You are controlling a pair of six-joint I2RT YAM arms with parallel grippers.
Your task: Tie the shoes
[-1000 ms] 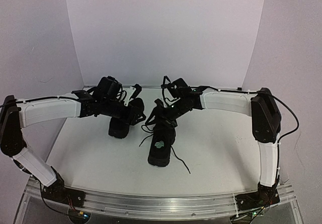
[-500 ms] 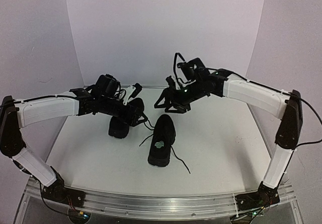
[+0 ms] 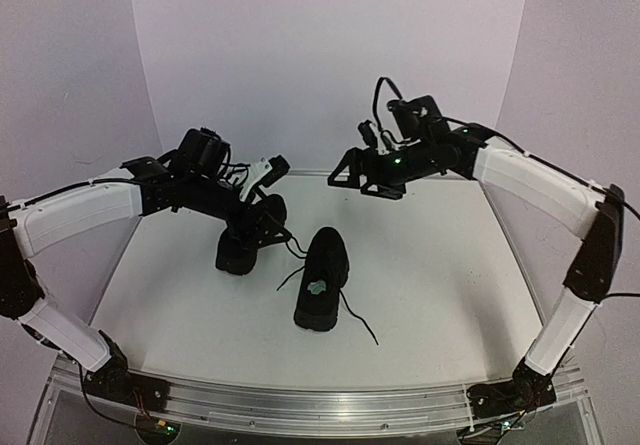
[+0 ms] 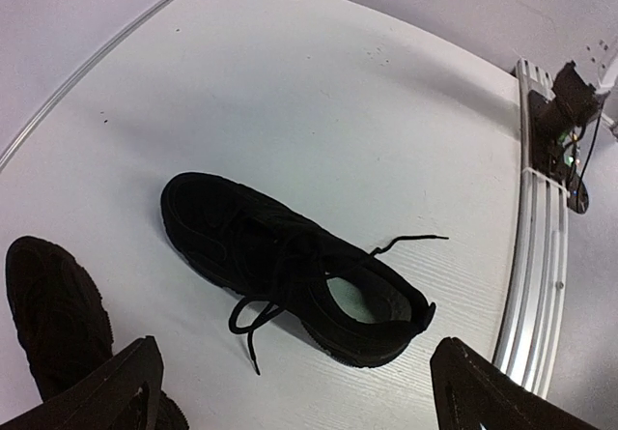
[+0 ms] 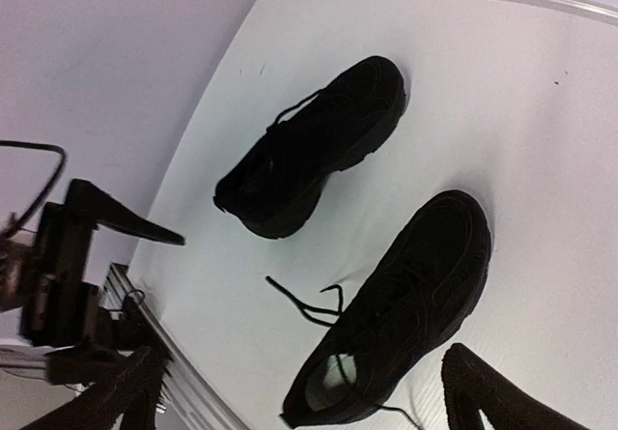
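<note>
Sneakers both on the table (image 3: 440, 285), laces (image 3: 358, 317) loose. The pale-patch sneaker (image 3: 322, 277) is mid-table, the second sneaker (image 3: 238, 249) just left and farther. Left gripper (image 3: 268, 200) is low over the second sneaker, jaws wide, empty. Right gripper (image 3: 362, 179) is raised at far centre, jaws wide, empty. Looks like between grasps, no knot started. Next move: each gripper pinches one lace end on the same sneaker. Thin black-on-black lace, needs accurate placement.

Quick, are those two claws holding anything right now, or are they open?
Left gripper: open, holding nothing.
Right gripper: open, holding nothing.
</note>
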